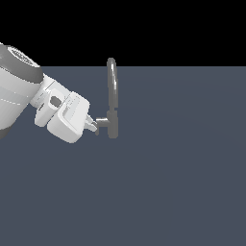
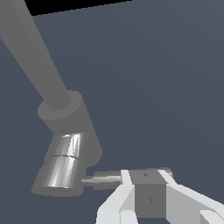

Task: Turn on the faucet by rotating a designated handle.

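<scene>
The small grey metallic faucet with its tall arched spout stands on the flat dark blue-grey floor. Its thin round grey metal handle sticks out at 9 o'clock from the body. The white gripper reaches it from that side, fingertips touching or nearly so. Whether the jaws hold the lever I cannot tell. To turn well, push steadily around the stub axis. The room behind is black.

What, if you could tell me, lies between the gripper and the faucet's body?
Only the handle: in the exterior view this short stub runs from the faucet straight to the gripper. The wrist view shows the fingertips at its end, nothing else between.
</scene>
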You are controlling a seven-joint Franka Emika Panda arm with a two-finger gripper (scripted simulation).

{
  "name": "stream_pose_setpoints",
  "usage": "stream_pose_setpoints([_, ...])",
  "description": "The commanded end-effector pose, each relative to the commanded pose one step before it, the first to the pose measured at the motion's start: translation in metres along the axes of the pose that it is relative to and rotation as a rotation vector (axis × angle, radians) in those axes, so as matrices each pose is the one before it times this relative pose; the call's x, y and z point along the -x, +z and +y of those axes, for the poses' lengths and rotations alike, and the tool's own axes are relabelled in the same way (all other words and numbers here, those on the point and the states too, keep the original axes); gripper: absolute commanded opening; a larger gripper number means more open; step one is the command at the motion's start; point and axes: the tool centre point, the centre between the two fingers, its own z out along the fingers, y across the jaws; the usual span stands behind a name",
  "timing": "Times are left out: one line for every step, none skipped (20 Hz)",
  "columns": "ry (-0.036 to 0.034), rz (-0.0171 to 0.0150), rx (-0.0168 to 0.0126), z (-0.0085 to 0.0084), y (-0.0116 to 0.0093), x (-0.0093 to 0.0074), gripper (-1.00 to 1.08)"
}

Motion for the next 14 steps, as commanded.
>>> stream_pose_setpoints([-0.00079, 0.00414, -0.00035, 0.00077, 0.00293, 0.00228, -1.0])
stream_pose_setpoints([0.00008, 0.00046, 0.00289, 0.00021, 0.00463, 0.00333, -1.0])
stream_pose_setpoints([0.00007, 0.00046, 0.00289, 0.00021, 0.00463, 0.00333, -1.0])
stream_pose_setpoints([0.00007, 0.00046, 0.00281, 0.00021, 0.00458, 0.00333, -1.0])
stream_pose_setpoints([0.00007, 0.00048, 0.00289, 0.0002, 0.00462, 0.00332, -1.0])
stream_pose_setpoints([0.00007, 0.00048, 0.00289, 0.00019, 0.00461, 0.00332, -1.0])
stream_pose_setpoints([0.00006, 0.00048, 0.00281, 0.00019, 0.00457, 0.00331, -1.0])
stream_pose_setpoints([0.00006, 0.00049, 0.0028, 0.00018, 0.00456, 0.00331, -1.0])
stream_pose_setpoints([0.00005, 0.0005, 0.0028, 0.00017, 0.00455, 0.0033, -1.0])
stream_pose_setpoints([0.00005, 0.00053, 0.0028, 0.00016, 0.00454, 0.00329, -1.0])
stream_pose_setpoints([0.00004, 0.00056, 0.00279, 0.00014, 0.00453, 0.00328, -1.0])
stream_pose_setpoints([0.0, 0.0, 0.0, 0.0, 0.0, 0.0, -1.0])
stream_pose_setpoints([0.01205, -0.00527, -0.04751, -0.01184, -0.02753, -0.00914, -1.0])
stream_pose_setpoints([-0.00071, 0.0003, 0.00291, -0.00157, 0.00307, 0.00204, -1.0])
